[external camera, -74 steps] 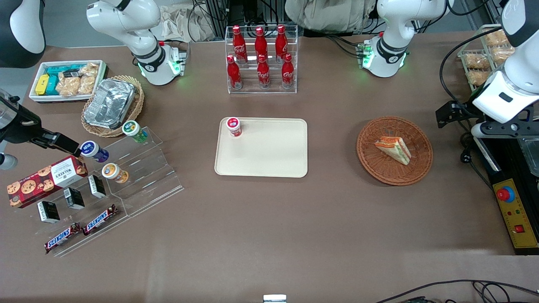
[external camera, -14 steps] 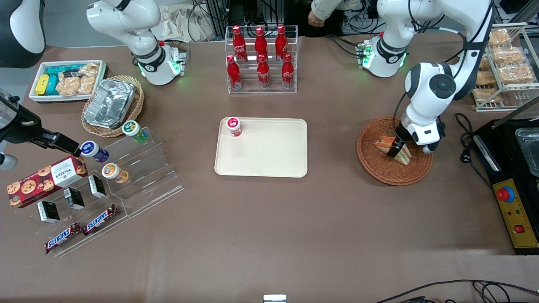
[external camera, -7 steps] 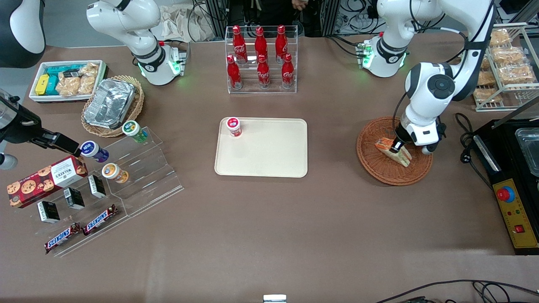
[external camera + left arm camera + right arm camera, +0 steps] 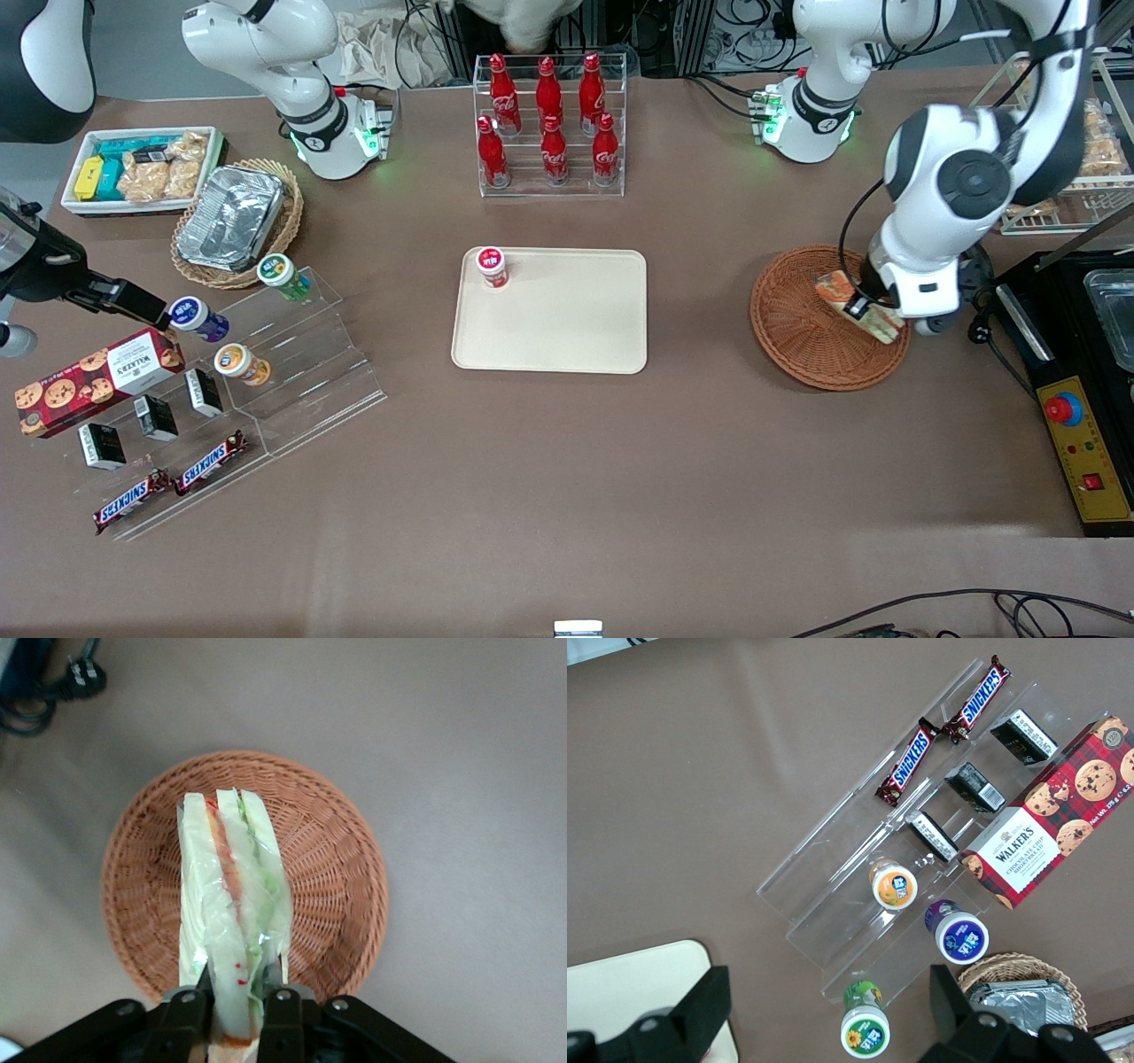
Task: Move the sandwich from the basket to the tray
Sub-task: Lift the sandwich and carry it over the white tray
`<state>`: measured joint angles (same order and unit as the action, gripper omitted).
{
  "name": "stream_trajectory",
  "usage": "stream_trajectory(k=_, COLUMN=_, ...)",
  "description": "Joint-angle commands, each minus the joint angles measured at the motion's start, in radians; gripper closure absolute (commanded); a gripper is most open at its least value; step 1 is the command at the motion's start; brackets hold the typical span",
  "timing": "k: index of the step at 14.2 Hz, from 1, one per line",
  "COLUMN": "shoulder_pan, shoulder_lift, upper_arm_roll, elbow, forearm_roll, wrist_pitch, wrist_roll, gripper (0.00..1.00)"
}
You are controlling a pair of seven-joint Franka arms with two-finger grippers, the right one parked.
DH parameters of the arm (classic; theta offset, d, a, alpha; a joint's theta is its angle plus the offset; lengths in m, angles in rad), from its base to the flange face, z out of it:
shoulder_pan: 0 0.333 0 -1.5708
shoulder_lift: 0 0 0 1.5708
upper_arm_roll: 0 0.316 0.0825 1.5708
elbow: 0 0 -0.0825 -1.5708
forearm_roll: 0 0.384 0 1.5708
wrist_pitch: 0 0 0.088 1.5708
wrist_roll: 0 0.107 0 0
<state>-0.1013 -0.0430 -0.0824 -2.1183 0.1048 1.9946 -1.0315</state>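
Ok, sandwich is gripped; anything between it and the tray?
Nothing visible. The gripper holds the sandwich above the basket; bare table lies before the tray, whose only load is a red-capped jar.

the front view looks steeply down from above the table edge facing the robots, far enough to take in the whole brown tabletop, from the stepped clear acrylic snack stand (image 4: pixel 292 372) at the parked arm's end to the round reddish-brown wicker basket (image 4: pixel 797 341) at the working arm's. the left wrist view looks straight down, close, past the left arm's gripper (image 4: pixel 237 997), clamped on the wrapped triangular sandwich (image 4: pixel 232 904), onto that basket (image 4: pixel 337 877). the right wrist view looks down from higher up on that stand (image 4: pixel 859 904) and one corner of the flat cream-beige plastic tray (image 4: pixel 629 988), both shared with the front view (image 4: pixel 567 354).
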Motion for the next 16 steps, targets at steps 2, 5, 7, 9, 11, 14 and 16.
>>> stream_trajectory(k=2, shoulder_pan=0.002, shoulder_lift=0.02, upper_arm_roll=0.001, elbow=0.206, forearm_roll=-0.071, wrist_pitch=-0.221, wrist_roll=0.225, gripper=1.0)
stream_trajectory(k=5, shoulder_pan=-0.003, shoulder_lift=0.054, upper_arm_roll=0.0, elbow=0.334, forearm_roll=-0.125, wrist_pitch=-0.334, wrist_roll=0.379, gripper=1.0)
stream_trajectory(k=7, shoulder_pan=-0.044, shoulder_lift=0.081, upper_arm_roll=-0.014, elbow=0.397, forearm_roll=-0.11, wrist_pitch=-0.376, wrist_roll=0.473, gripper=1.0)
stream_trajectory(k=9, shoulder_pan=-0.055, shoulder_lift=0.089, upper_arm_roll=-0.022, elbow=0.431, forearm_roll=-0.114, wrist_pitch=-0.418, wrist_roll=0.508, gripper=1.0)
stream_trajectory(k=11, shoulder_pan=-0.055, shoulder_lift=0.088, upper_arm_roll=-0.042, elbow=0.429, forearm_roll=-0.155, wrist_pitch=-0.419, wrist_roll=0.539, gripper=1.0)
stream_trajectory(k=14, shoulder_pan=-0.092, shoulder_lift=0.11, upper_arm_roll=-0.072, elbow=0.44, forearm_roll=-0.157, wrist_pitch=-0.418, wrist_roll=0.458, gripper=1.0)
stream_trajectory(k=16, shoulder_pan=-0.138, shoulder_lift=0.12, upper_arm_roll=-0.08, elbow=0.439, forearm_roll=-0.16, wrist_pitch=-0.405, wrist_roll=0.401, gripper=1.0)
